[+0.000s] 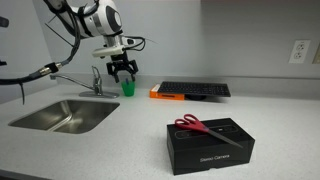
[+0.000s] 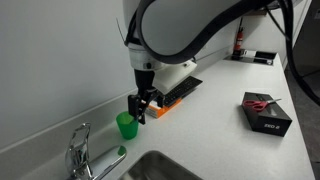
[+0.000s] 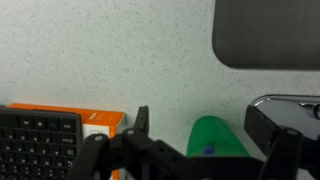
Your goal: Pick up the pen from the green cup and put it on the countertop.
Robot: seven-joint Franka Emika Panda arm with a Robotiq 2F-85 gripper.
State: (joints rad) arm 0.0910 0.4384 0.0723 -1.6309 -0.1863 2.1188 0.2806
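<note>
The green cup [image 1: 128, 88] stands on the pale countertop [image 1: 270, 120] near the back wall, beside the faucet. It also shows in an exterior view [image 2: 126, 125] and in the wrist view [image 3: 216, 138]. A small blue spot, the pen [image 3: 207, 151], shows at the cup in the wrist view; the pen cannot be made out in the exterior views. My gripper [image 1: 123, 70] hangs just above the cup with its fingers spread and nothing between them. It shows the same in an exterior view [image 2: 142, 106] and in the wrist view [image 3: 200, 122].
A steel sink [image 1: 65, 115] and faucet [image 1: 97, 80] lie next to the cup. A black keyboard [image 1: 195, 91] on an orange box lies on the cup's other side. A black box [image 1: 208, 145] with red-handled scissors [image 1: 200, 126] on top stands near the counter's front.
</note>
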